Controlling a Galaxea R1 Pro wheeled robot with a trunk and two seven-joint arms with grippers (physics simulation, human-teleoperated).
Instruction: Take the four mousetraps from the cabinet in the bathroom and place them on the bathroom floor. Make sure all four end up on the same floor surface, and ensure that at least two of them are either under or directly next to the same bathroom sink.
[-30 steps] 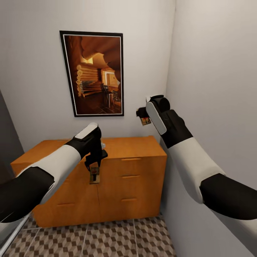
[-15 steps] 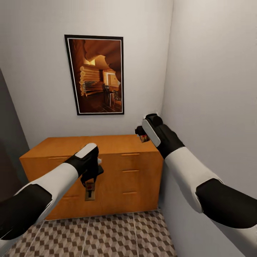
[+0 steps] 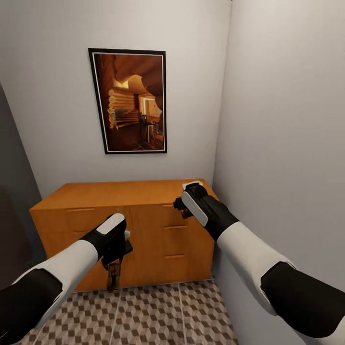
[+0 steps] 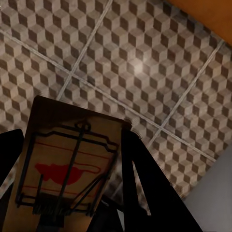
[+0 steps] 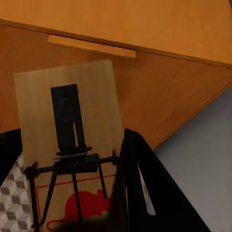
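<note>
The grey walls meet in a corner, and a dark-framed picture of a log cabin hangs on the back wall. Below it the bathroom floor shows its cube pattern in brown, beige and grey, with pale grout lines.

The cabinet stands against the back wall, in the corner, with its right end close to the side wall. Its flat drawer fronts carry slim bar handles.

Both arms reach forward in front of the cabinet. The left tool hangs low, in front of the bottom of the cabinet and above the floor tiles. It points down and is closed on a mousetrap; in the left wrist view the tan board with its dark wire and red mark sits between the two dark fingers, with the tiled floor behind it.

The right tool is higher, in front of the upper right part of the cabinet. It is closed on a second mousetrap, which in the right wrist view lies between its fingers, in front of a drawer front with a handle.
</note>
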